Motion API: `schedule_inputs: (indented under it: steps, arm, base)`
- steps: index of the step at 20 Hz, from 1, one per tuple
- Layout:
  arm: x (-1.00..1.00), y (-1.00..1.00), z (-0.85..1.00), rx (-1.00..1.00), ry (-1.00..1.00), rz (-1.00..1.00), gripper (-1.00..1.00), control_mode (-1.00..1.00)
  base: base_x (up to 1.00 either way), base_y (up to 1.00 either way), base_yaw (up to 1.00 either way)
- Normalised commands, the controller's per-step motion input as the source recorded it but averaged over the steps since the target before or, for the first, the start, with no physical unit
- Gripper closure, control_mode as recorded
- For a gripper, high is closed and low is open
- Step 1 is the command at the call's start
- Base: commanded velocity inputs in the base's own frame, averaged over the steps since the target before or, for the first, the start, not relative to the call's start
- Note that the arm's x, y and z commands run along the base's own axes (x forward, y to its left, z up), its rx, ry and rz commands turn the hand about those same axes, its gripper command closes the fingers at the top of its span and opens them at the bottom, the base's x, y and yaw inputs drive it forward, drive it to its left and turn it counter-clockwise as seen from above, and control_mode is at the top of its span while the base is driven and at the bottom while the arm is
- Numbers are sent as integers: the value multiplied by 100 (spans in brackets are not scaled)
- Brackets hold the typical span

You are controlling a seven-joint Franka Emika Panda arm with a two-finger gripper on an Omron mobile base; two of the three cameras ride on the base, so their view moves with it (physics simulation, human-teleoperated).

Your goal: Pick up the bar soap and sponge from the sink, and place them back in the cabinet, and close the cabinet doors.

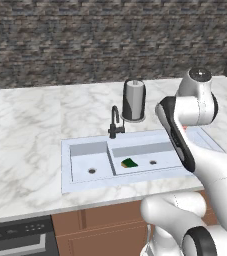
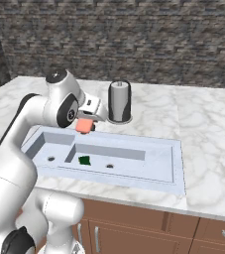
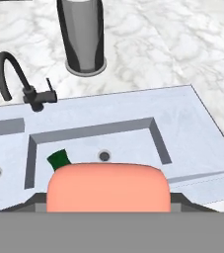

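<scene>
My gripper [image 2: 85, 121] is shut on the salmon-pink bar soap [image 2: 84, 126] and holds it in the air above the sink's [image 2: 176, 166] front middle part. In the hand view the soap [image 3: 107, 188] sits wide across the bottom, between the finger tips. The green and yellow sponge [image 1: 129, 163] [image 2: 84, 160] lies on the floor of the larger basin, near the dividing wall; its green corner [image 3: 59, 158] peeks out just past the soap. The cabinet and the cabinet doors are out of view.
A black curved faucet [image 1: 115, 122] [image 3: 15, 74] stands behind the sink, with a tall dark cylinder with a white roll [image 1: 133, 100] [image 2: 119, 101] beside it on the marble counter [image 1: 25, 130]. Low brown cabinets [image 2: 148, 233] run below, and a dark appliance [image 1: 20, 237] is at lower left.
</scene>
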Motion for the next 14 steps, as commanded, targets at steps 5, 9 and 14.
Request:
schedule_inputs:
  steps: [5, 9, 14]
  arm:
    - [-20, 0, 15, 0, -7, 0, 100, -100]
    - [-12, 0, 14, 0, -7, 0, 100, -100]
    - [-13, 0, 23, 0, -4, 0, 100, -100]
  base:
    - [0, 0, 0]
    - [0, 0, 0]
    - [0, 0, 0]
